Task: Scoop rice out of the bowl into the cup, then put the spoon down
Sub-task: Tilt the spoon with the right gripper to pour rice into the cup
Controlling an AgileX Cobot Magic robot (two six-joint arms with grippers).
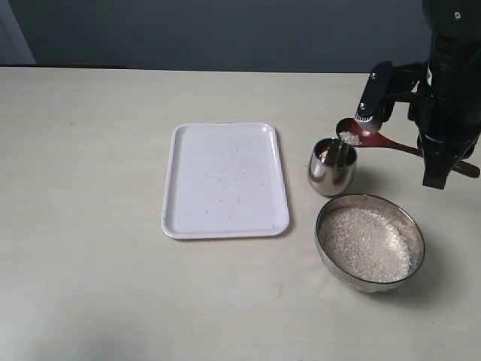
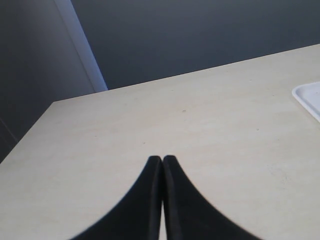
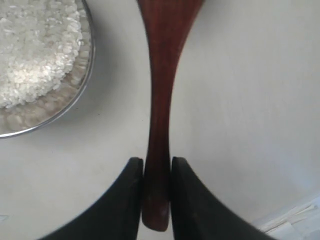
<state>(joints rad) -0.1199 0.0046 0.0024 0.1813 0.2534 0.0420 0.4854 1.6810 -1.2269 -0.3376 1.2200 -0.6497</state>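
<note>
**Right arm.** My right gripper (image 3: 157, 167) has its fingers clamped on the tail end of the dark reddish-brown glossy wooden spoon (image 3: 159, 90). Gripping so far back puts my fingers well clear of the grains and lets the oval end reach out ahead of them. That end carries a small heap of white uncooked rice (image 1: 349, 138) at the rim of the small shiny steel cup (image 1: 331, 171), apparently held about level.

The wide shallow steel bowl (image 1: 368, 284), holding the rest of the rice, lies just beside the handle. It is near the cup, so each carry is short.

**Left arm.** My left gripper (image 2: 162, 161), fingers pressed together and empty, hangs over the bare beige table (image 2: 150, 120). The corner of a white tray (image 2: 310, 97) lies well off to one side.

**Stage.** I judge the pour to be still to come. The spoon is not yet set down.
</note>
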